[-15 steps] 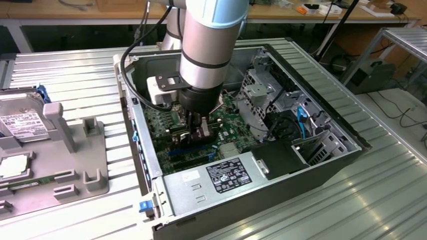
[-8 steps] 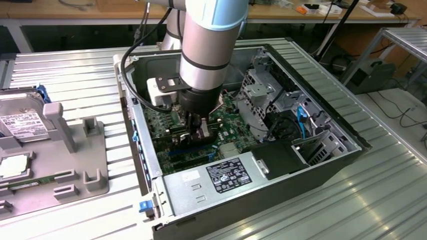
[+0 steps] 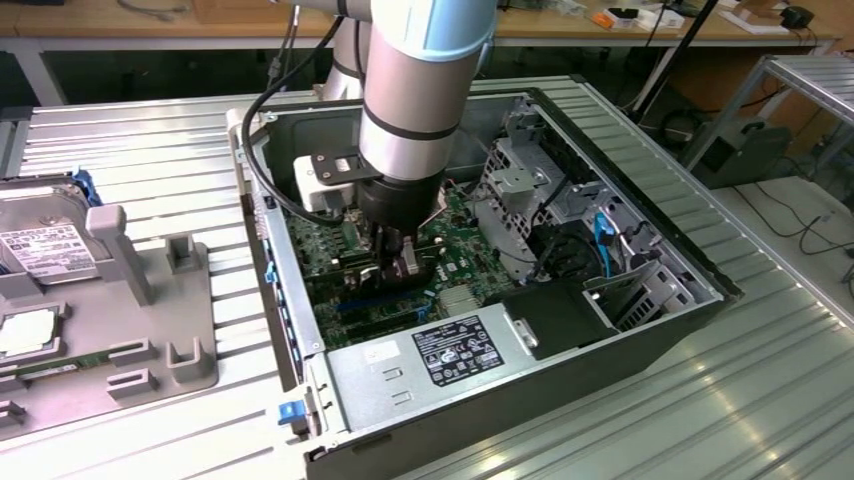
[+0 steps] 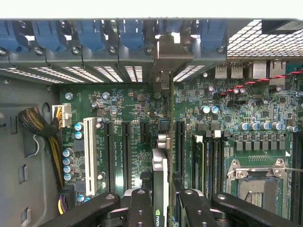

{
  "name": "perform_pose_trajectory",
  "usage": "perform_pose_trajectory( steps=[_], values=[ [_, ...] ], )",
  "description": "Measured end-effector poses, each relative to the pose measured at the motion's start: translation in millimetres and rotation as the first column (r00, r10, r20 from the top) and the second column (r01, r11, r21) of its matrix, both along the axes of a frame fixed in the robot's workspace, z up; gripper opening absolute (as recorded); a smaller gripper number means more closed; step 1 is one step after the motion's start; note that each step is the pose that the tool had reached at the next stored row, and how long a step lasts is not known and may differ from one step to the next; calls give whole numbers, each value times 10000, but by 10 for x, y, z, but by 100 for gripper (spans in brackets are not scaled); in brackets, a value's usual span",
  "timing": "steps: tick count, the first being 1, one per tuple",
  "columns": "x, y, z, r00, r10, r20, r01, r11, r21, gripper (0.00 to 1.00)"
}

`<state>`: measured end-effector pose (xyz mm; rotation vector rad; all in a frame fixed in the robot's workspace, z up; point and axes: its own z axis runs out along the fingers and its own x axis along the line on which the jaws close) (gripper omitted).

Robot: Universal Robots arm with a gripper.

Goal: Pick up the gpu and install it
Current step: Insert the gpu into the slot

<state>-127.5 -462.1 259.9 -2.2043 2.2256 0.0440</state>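
Note:
The gpu [image 4: 160, 166] stands edge-on between my gripper's [image 4: 163, 202] black fingers [image 4: 141, 205], which are shut on it. Its silver bracket [image 4: 163, 56] reaches the rear slot openings of the case. The card lies along the motherboard [image 4: 128, 106], between two long black expansion slots [image 4: 127, 151]; I cannot tell whether its edge sits in a slot. In the exterior view the arm reaches straight down into the open computer case [image 3: 641, 250], with the gripper [image 3: 395, 268] low over the green board and the gpu [image 3: 407, 272] dark beneath it.
Blue slot clips [image 4: 90, 35] line the rear wall. A CPU socket [image 4: 258, 182] and a cable bundle [image 4: 38, 125] flank the slots. The power supply [image 3: 441, 355] and drive cage [image 3: 534, 190] crowd the case. A hard drive [image 3: 40, 240] rests on a grey fixture [image 3: 147, 300] outside.

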Motion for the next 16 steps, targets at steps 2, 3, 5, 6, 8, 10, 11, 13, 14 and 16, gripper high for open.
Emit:
perform_pose_trajectory(
  steps=[2, 3, 5, 6, 8, 10, 11, 13, 14, 16],
  values=[
    [0, 0, -5, 10000, 0, 1, 0, 10000, -1, 27],
    [0, -2, -8, 10000, 0, 2, 0, 10000, 0, 27],
    [0, -4, -11, 10000, -1, 2, 1, 10000, 1, 27],
    [0, -5, -14, 10000, 0, 1, 0, 10000, 0, 27],
    [0, -7, -23, 10000, 0, 0, 0, 10000, -3, 27],
    [0, -7, -58, 10000, 1, -1, -1, 10000, -2, 27],
    [0, -6, -69, 10000, 1, 4, -1, 10000, 4, 27],
    [0, -7, -86, 10000, 1, -1, -1, 10000, -5, 27],
    [0, -7, -87, 10000, 0, -2, 0, 10000, -7, 27],
    [-1, -7, -89, 10000, 0, -1, 0, 10000, -3, 27]
  ],
)
